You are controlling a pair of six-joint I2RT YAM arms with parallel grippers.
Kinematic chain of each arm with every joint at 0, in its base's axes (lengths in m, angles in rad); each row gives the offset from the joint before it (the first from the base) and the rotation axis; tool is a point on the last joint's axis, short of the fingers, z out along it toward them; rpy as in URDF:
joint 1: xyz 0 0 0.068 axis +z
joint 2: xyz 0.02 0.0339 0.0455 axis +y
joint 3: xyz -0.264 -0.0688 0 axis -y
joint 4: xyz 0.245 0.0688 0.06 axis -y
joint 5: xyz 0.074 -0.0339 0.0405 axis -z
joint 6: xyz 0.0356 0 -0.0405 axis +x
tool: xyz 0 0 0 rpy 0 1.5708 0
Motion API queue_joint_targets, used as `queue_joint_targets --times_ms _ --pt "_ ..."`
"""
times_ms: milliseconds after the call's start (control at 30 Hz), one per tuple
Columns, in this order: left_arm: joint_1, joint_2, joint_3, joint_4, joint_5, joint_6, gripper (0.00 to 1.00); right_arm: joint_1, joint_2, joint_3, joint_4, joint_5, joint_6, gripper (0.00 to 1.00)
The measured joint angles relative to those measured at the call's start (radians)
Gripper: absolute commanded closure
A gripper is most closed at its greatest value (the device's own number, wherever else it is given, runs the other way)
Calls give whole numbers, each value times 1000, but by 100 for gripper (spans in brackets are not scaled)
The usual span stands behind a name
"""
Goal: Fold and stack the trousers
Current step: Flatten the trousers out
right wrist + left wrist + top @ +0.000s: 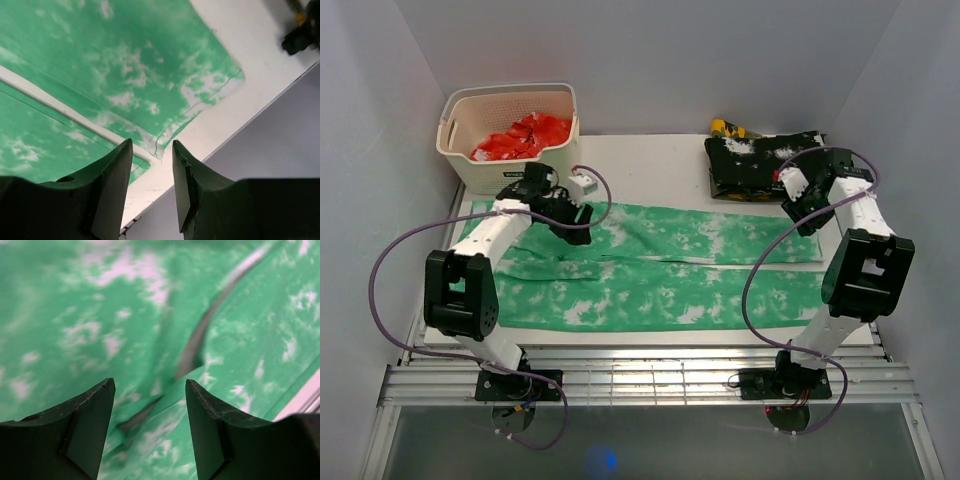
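White table (660,160) bears green trousers (650,295) between pale walls (650,60).

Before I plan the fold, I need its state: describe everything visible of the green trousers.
The trousers are soft thin cloth, bright green with white blotches, spread flat on the table, legs side by side with a narrow gap toward the right. The left end is rumpled below the open left gripper; the open right gripper is over the far leg's hem. Neither grips it.
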Motion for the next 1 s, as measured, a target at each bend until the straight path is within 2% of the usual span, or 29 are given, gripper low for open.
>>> queue_joint_targets --times_ms 133,333,433,500,700,833,1000 --pt "180 -45 6 -8 1 -18 31 61 -1 25 5 -53 65 54" --pt "431 -33 -45 -26 -83 -9 32 204 60 -82 115 -48 177 53" --pt "523 -10 -63 -26 -130 2 33 211 109 -168 182 -19 192 56" --pt "572 -1 -91 -17 -158 15 34 194 79 -212 260 11 185 57" --pt "602 -17 -243 5 -220 117 42 126 20 -301 368 19 131 60" --pt "595 -58 -289 -22 -180 179 47 58 27 -298 393 34 81 61" --pt "578 -101 -333 -98 -97 237 43 13 38 -282 389 71 9 61"
